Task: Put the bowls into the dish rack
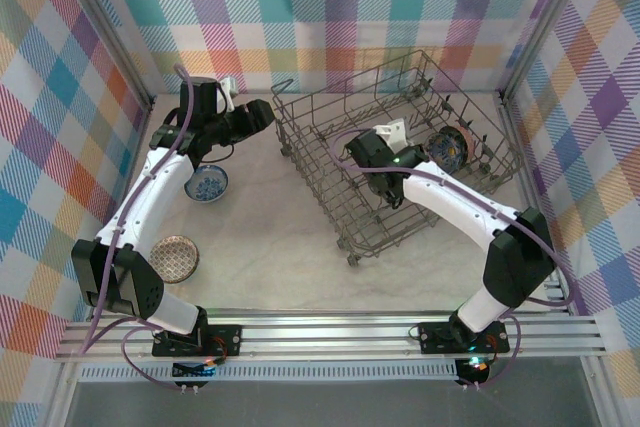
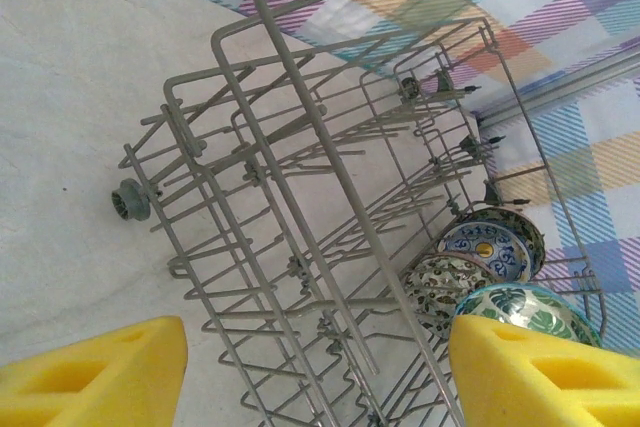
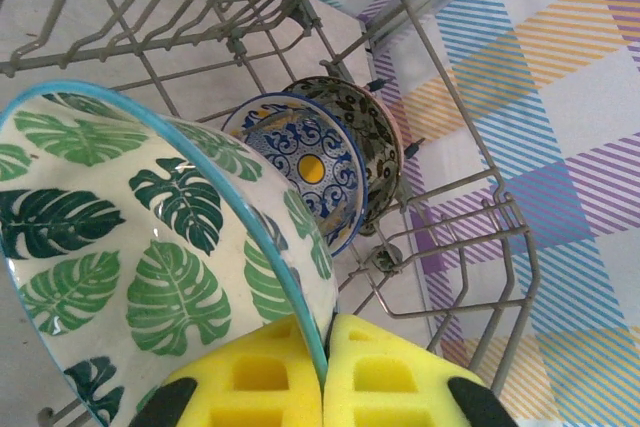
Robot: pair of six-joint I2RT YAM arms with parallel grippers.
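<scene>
Yellow foam pads (image 3: 390,377) of the right gripper (image 3: 325,347) pinch the rim of a leaf-patterned bowl (image 3: 130,247) inside the dish rack (image 1: 300,152).
Just beyond it, a blue scrollwork bowl (image 3: 305,172) and a dark floral bowl (image 3: 370,127) stand on edge between tines near the rack's right wall. The left gripper (image 2: 318,372) hangs spread and empty beside the rack's far left corner. On the table (image 1: 270,237), well left of the rack, a small blue bowl (image 1: 208,184) and a tan bowl (image 1: 174,258) sit upright.
</scene>
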